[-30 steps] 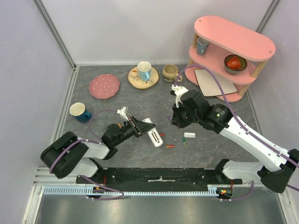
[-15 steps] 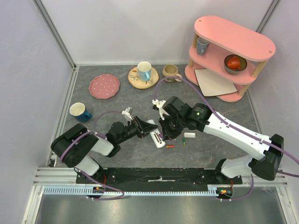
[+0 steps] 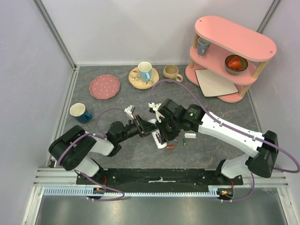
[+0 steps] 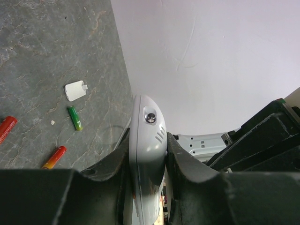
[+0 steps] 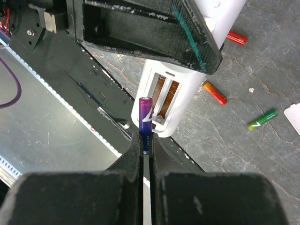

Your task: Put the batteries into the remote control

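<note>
The white remote control (image 3: 158,138) is tilted up off the table, and my left gripper (image 3: 143,127) is shut on its body (image 4: 147,136). Its battery compartment (image 5: 164,99) is uncovered and faces my right gripper (image 5: 146,138). That gripper is shut on a blue-purple battery (image 5: 146,112), whose tip hovers at the compartment's near end. Loose batteries lie on the table to the right of the remote: a red-orange one (image 3: 171,146), a green one (image 3: 184,143), and a red one (image 5: 236,37). The small white cover (image 3: 190,136) lies beside them.
A blue mug (image 3: 80,112) stands at the left, with a pink plate (image 3: 104,86) behind it. A cup on a wooden saucer (image 3: 144,75) and a beige mug (image 3: 171,72) are at the back. A pink shelf (image 3: 229,56) holds a beige board (image 3: 215,83) at the back right.
My right arm has swung left and down with the blue-purple battery, up to the remote's open compartment. The left gripper has shifted the remote slightly right.
</note>
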Controlling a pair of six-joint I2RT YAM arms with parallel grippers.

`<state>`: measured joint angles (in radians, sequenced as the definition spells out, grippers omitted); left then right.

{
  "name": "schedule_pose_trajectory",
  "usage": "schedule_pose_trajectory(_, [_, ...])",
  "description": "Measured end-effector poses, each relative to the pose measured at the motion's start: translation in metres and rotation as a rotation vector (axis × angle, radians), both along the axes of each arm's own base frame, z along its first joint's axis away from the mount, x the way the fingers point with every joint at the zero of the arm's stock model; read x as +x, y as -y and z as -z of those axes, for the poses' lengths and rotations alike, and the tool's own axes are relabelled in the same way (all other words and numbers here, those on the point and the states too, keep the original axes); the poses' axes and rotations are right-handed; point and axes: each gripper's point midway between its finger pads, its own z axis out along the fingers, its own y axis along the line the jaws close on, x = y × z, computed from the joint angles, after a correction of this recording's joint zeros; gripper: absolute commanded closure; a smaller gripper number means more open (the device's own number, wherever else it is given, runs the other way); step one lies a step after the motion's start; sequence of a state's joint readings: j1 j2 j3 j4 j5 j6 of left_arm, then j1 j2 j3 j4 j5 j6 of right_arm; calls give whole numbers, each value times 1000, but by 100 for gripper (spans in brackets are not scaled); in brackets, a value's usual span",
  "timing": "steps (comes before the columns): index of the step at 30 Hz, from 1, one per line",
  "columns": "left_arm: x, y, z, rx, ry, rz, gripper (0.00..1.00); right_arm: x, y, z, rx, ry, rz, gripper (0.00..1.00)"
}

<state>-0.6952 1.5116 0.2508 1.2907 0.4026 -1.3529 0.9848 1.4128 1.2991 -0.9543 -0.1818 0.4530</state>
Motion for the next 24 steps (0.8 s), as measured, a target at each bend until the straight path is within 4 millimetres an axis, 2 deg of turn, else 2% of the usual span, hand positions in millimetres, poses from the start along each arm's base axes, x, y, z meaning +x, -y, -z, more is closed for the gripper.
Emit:
schedule_pose_trajectory(9, [-1, -1, -6, -12, 15, 0, 98, 8, -8, -1, 23, 16, 52, 100])
schedule_pose_trajectory(24, [-3, -5, -4, -5, 17, -9, 98, 13, -11, 0, 33, 16, 105, 100])
